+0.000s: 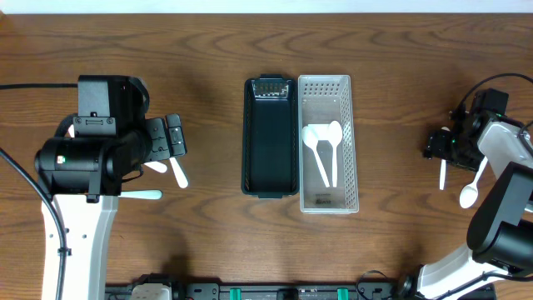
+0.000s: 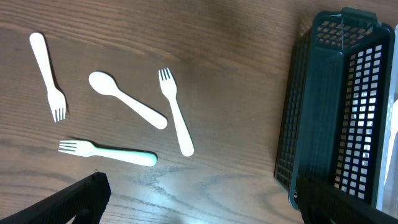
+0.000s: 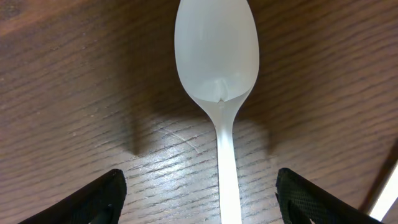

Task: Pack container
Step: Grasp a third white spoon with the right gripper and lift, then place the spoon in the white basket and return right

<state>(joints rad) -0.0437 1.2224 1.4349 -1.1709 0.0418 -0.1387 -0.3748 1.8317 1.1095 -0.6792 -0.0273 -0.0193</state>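
Both arms over loose cutlery, 2 baskets side by side mid-table.
L gripper (image 2: 202,193) hangs wide open w/ nothing in it, above 3 forks (image 2: 176,112) and a lone spoon (image 2: 127,99) lying flat on the table (image 1: 250,42), left of the dark basket (image 1: 248,137). R gripper (image 3: 200,180) is spread wide too, fingers (image 3: 93,199) either side of a white spoon (image 3: 217,62) that lies bowl-up on the wood. Its handle runs btwn them, neither finger touching it. White basket (image 1: 353,142) sits right up against the dark one's right side w/ 2 packed spoons (image 1: 321,154) inside.
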